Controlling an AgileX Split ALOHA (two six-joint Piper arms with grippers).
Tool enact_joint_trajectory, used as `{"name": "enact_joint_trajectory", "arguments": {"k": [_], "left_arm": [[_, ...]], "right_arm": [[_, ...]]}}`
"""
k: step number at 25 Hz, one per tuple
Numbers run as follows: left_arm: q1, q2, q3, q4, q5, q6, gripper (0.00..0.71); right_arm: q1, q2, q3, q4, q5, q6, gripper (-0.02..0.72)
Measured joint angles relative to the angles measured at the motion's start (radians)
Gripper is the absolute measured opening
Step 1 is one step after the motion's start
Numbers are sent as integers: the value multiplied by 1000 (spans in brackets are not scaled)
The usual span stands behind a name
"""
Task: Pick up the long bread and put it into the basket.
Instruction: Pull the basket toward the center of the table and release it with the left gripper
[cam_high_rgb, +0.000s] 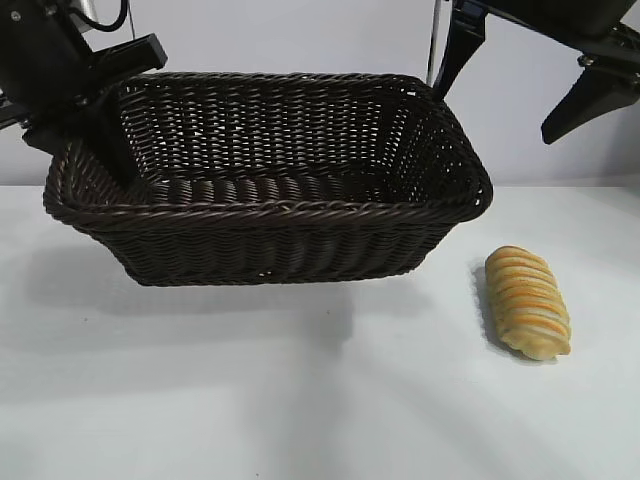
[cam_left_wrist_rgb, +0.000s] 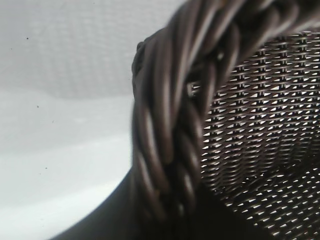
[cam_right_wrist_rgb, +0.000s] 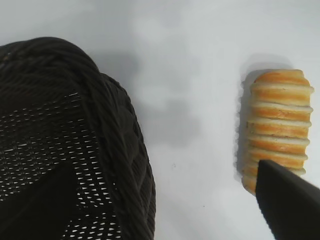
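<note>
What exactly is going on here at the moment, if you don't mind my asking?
The left hand is at the left end of the basket, which appears roughly level, the whole of it lifted off the table. The long bread lies on the table to the basket's right, untouched. The right hand hangs open in the air above and behind the bread, so the loaf has not yet been picked up and the basket holds nothing visible.
</note>
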Motion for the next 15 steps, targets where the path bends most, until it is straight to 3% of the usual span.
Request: {"name": "enact_joint_trajectory", "arguments": {"k": [6,15], "left_arm": [[-35,92,-16,-3,-15,1,101],[-36,171,-16,-26,-57,1,100]], "right_arm": [[0,0,0,0,-1,0,695],[0,0,0,0,-9,0,695]]}}
